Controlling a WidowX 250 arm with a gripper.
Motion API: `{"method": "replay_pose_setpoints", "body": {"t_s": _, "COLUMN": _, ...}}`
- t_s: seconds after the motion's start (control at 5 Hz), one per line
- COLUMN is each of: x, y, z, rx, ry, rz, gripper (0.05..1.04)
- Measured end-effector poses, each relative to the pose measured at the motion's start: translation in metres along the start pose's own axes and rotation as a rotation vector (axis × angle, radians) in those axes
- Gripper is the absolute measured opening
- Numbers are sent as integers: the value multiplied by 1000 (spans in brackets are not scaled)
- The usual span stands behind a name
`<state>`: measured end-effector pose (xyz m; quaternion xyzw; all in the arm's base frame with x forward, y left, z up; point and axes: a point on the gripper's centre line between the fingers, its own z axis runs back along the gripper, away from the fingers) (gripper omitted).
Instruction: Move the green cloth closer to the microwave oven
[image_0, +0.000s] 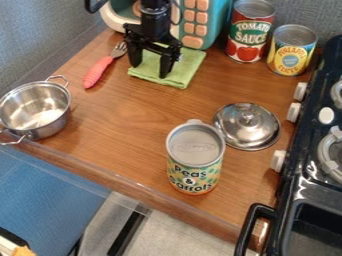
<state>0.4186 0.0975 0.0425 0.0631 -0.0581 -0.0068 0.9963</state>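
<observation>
Because the green cloth (190, 68) lies near the far edge of the counter (123, 120), just in front of the microwave oven (220, 17), the gripper (150, 70) hangs over it, presumably to grasp or push from above. Its fingers stand open, with nothing visibly clamped between them, a spread that probably suits fabric liable to bunch. Beside the cloth, the pink-handled fork (99, 72) seems placed outside the short path towards the oven.
</observation>
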Motion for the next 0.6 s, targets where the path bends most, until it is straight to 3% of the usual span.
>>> {"method": "replay_pose_setpoints", "body": {"t_s": 0.2, "x": -2, "y": -5, "z": 2, "rx": -5, "ry": 23, "rz": -13, "gripper": 1000}}
{"method": "replay_pose_setpoints", "body": {"t_s": 0.6, "x": 1, "y": 1, "z": 78, "rx": -1, "ry": -104, "rz": 22, "gripper": 1000}}
